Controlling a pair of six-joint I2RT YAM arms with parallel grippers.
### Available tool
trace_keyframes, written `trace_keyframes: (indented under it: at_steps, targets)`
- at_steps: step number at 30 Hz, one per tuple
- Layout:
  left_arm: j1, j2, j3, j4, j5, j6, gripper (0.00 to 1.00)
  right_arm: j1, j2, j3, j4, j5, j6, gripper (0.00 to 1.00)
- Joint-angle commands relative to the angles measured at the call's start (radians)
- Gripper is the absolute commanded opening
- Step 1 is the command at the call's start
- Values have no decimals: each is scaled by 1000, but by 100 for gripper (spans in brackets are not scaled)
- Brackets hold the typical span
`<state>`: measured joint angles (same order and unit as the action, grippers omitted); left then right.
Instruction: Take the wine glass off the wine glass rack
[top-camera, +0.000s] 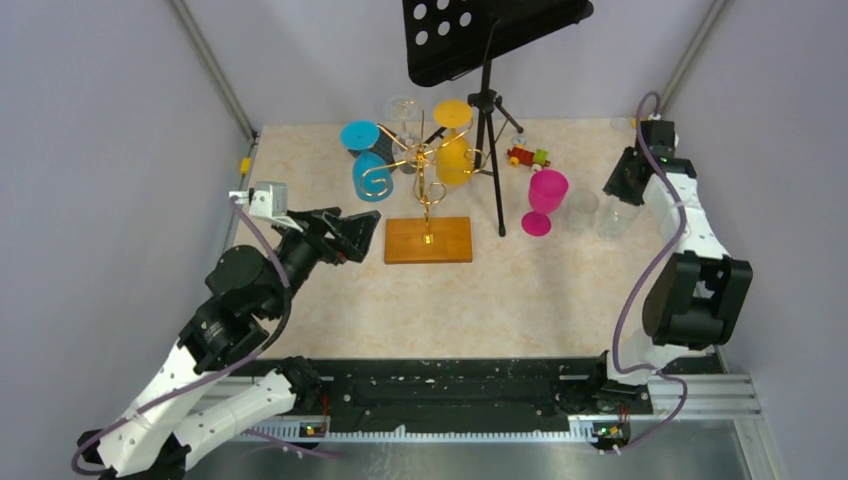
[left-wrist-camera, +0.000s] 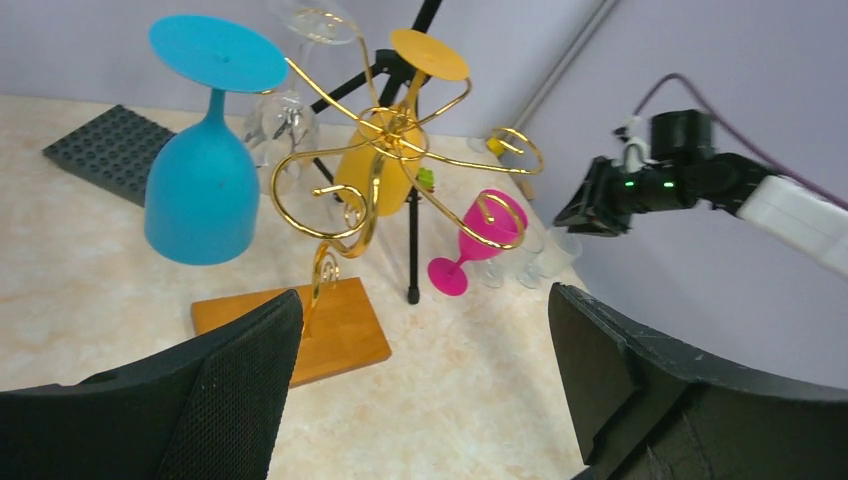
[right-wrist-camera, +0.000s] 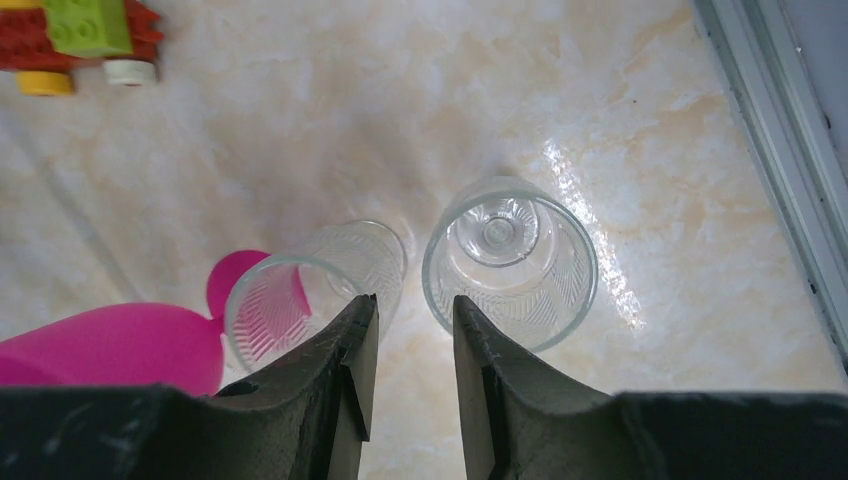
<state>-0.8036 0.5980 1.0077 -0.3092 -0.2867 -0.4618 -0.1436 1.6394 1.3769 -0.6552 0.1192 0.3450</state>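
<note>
The gold wire wine glass rack (top-camera: 425, 180) stands on its orange-brown wooden base (top-camera: 428, 241) mid-table; it also shows in the left wrist view (left-wrist-camera: 375, 160). A blue wine glass (top-camera: 369, 176) (left-wrist-camera: 202, 190), a yellow one (top-camera: 452, 156) (left-wrist-camera: 378, 170) and a clear one (top-camera: 403, 116) (left-wrist-camera: 280, 120) hang upside down from it. My left gripper (top-camera: 358, 236) (left-wrist-camera: 425, 400) is open and empty, just left of the base and apart from it. My right gripper (top-camera: 614, 193) (right-wrist-camera: 412, 305) is narrowly open and empty above two clear tumblers.
A pink wine glass (top-camera: 546, 200) (left-wrist-camera: 478, 245) stands on the table right of the rack. The clear tumblers (right-wrist-camera: 510, 262) (right-wrist-camera: 310, 285) stand beside it. A black tripod music stand (top-camera: 488, 130) rises behind the rack. A toy train (top-camera: 527, 156) and a grey brick plate (left-wrist-camera: 105, 150) lie at the back.
</note>
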Motion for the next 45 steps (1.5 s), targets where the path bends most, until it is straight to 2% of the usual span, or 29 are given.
trace_keyframes:
  at_steps: [1,7,10,16,22,28,32,37,42,45]
  targets:
    - [3,67,56,-21,-123,-17,95,-7,-168,28,18,-32,31,35]
    - [13,188,165,-92,-158,7,95,-5,-390,-131,102,-200,121,34]
    - [53,249,229,-106,-160,16,95,-5,-482,-208,130,-288,151,34]
    - [307,408,346,-147,82,-53,95,-5,-626,-284,120,-366,161,34]
    - [417,527,393,-166,118,-42,88,-5,-783,-321,97,-354,195,34]
    - [524,580,397,-128,179,-47,84,-5,-852,-349,81,-399,214,34]
    - [592,601,405,-98,239,-53,88,-5,-877,-382,95,-435,237,34]
    - [635,602,400,-51,392,-67,91,-5,-894,-398,99,-449,247,34]
    - [651,592,385,-20,426,-83,91,-5,-898,-404,100,-456,248,34]
    - [673,610,388,-2,435,-120,84,-5,-901,-415,107,-469,256,34]
